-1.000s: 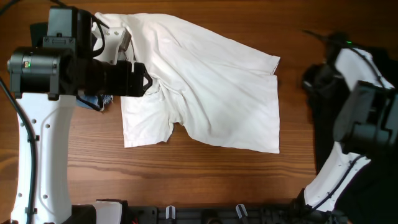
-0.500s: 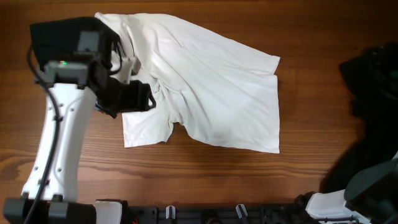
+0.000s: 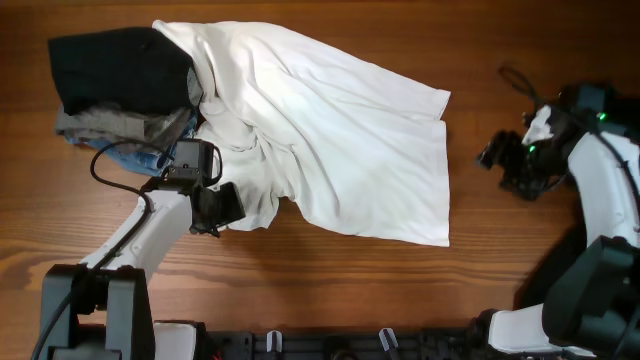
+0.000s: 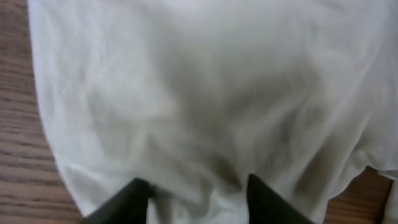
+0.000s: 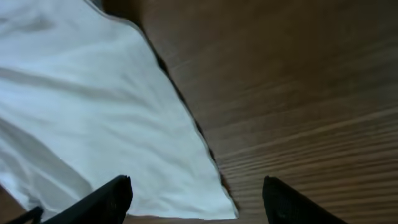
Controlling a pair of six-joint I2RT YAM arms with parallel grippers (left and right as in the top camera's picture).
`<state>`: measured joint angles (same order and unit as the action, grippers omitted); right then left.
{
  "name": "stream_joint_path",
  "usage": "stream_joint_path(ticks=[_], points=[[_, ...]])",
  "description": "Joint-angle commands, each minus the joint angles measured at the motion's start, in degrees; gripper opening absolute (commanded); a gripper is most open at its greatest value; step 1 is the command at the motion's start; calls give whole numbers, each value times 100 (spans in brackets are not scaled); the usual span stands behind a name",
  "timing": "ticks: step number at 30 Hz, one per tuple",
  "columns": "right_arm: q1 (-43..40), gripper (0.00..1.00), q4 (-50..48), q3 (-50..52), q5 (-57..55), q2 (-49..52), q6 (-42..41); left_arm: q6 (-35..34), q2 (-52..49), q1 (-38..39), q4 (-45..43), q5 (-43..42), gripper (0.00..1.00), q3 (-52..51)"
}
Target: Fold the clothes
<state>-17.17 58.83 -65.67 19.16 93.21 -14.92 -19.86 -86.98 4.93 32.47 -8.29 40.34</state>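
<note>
- The white T-shirt (image 3: 340, 130) lies spread and rumpled across the middle of the wooden table (image 3: 330, 290). Its upper left corner is draped over a stack of folded clothes.
- In that stack at the table's upper left, a black piece (image 3: 115, 65) lies on top. A grey piece (image 3: 105, 125) is beneath it, and a blue-denim piece (image 3: 130, 155) shows at the bottom edge.
- The left gripper (image 3: 228, 205) sits at the shirt's lower left corner, where the fabric bunches into folds, just below the stack.
- In the left wrist view, the left gripper (image 4: 199, 202) has its jaws parted. White cloth (image 4: 199, 93) fills the space between and ahead of the fingers, with bare wood (image 4: 18, 155) at the left edge. Whether the tips press on the cloth cannot be told.
- The right gripper (image 3: 492, 154) is off to the right of the shirt, apart from its right edge and over bare wood.
- In the right wrist view, the right gripper (image 5: 196, 183) is spread wide and holds nothing. The shirt's hem (image 5: 81, 112) lies ahead to the left, with the table (image 5: 298, 93) to the right.
</note>
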Motion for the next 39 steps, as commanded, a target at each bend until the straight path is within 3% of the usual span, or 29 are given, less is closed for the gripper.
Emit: stream_joint_path(ticks=[1,9,12,15,18,21,24,29,31,33,35,39], points=[[7,72,-264,791,-94,13,-203,-35,-15,4,361,72,4,-125],[9,68,-1123,2671,706,11,-157,-35,120,0,1121,2,4,382],[9,53,-1622,2962,1274,9,212,-35,275,0,1659,4,4,911],[9,50,-1478,2964,1370,9,168,-35,452,0,2017,7,4,1268],[9,40,-1541,2964,1440,4,446,-35,815,0,2164,7,4,1405],[9,49,-1523,2964,1263,4,393,-33,1239,0,2227,9,4,1528],[76,49,-1460,2927,986,-116,273,-33,1770,0,2247,7,4,1578],[817,53,-695,2382,114,-1484,-197,-33,2033,0,2247,7,4,1578],[1283,72,-575,2380,-28,-2146,-1003,-33,2035,0,2249,7,4,1578],[1390,80,-610,2524,-391,-2131,-1788,-33,2035,0,2247,7,4,1578],[1390,79,-752,2765,-125,-1978,-2188,-28,2035,0,2247,7,6,1578],[1390,67,-1123,3241,11,-1502,-2669,-9,2035,0,2249,7,9,1578]])
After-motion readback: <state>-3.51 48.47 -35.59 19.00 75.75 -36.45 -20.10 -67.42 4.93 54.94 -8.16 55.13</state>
